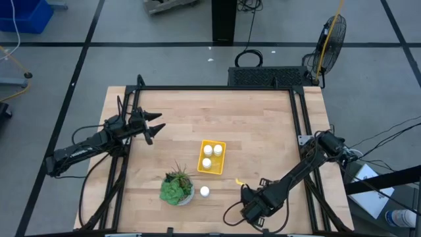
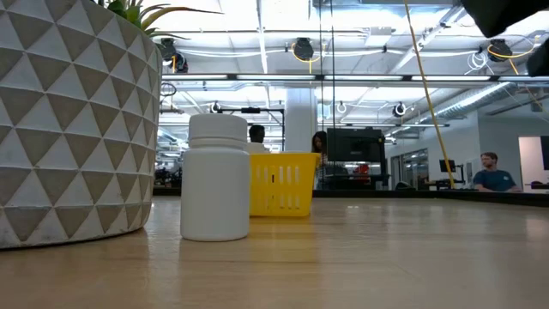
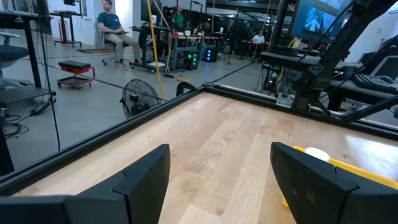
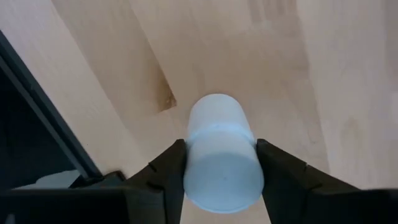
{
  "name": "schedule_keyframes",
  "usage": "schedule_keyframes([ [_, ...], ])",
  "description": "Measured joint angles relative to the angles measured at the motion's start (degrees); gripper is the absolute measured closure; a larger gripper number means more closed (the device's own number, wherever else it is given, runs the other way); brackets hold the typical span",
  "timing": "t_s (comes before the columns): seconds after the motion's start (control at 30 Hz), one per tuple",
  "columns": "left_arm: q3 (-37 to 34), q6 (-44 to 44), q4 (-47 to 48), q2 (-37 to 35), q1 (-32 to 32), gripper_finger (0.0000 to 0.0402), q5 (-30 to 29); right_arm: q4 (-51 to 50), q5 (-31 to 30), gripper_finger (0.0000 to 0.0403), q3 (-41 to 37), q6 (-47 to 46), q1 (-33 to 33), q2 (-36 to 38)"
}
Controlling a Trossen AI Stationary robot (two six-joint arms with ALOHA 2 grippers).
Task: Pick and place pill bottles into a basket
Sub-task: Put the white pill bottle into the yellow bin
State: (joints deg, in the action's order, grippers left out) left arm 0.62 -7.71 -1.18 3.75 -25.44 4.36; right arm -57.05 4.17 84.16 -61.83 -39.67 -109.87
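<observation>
The yellow basket [image 1: 212, 157] sits mid-table with three white pill bottles in it, such as the bottle [image 1: 206, 162]. Another pill bottle [image 1: 204, 191] stands upright on the table beside the potted plant, and shows close in the low view [image 2: 216, 178]. My right gripper [image 4: 221, 163] is near the table's front edge [image 1: 248, 203], shut on a white pill bottle [image 4: 219, 149]. My left gripper [image 1: 154, 128] is open and empty at the table's left, and the basket [image 3: 354, 171] shows past its fingers. My right gripper pinches the pill bottle between its two fingers, one on each side of its round wall [image 4: 188, 163]. The fingers point down at the table and lie along the bottle's length. Whether the bottle's far end [image 4: 214, 106] touches the wood, I cannot tell.
A green potted plant in a white patterned pot [image 1: 177, 189] stands near the front edge, left of the loose bottle, and fills the left of the low view [image 2: 77, 120]. A black frame rail [image 1: 217, 88] borders the table. People sit in the room beyond.
</observation>
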Motion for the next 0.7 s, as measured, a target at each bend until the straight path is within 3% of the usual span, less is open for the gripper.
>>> schedule_keyframes([
  [0.2,0.00,-0.02,0.00,-0.01,0.00,0.0119,0.02,-0.75,-7.48,0.0251,-0.11,2.37,1.22,3.06],
  [0.47,0.00,-0.15,-0.01,-0.02,0.01,0.0119,0.11,-1.21,-21.62,0.0251,-0.11,9.85,5.81,13.92],
  [0.6,0.00,-0.17,-0.01,0.00,0.01,0.0119,0.11,-0.32,-23.18,0.0251,-0.11,16.69,10.97,18.16],
  [0.7,0.00,-0.09,-0.01,0.00,0.01,0.0119,0.11,0.81,-21.03,0.0251,-0.11,23.30,15.95,19.56],
])
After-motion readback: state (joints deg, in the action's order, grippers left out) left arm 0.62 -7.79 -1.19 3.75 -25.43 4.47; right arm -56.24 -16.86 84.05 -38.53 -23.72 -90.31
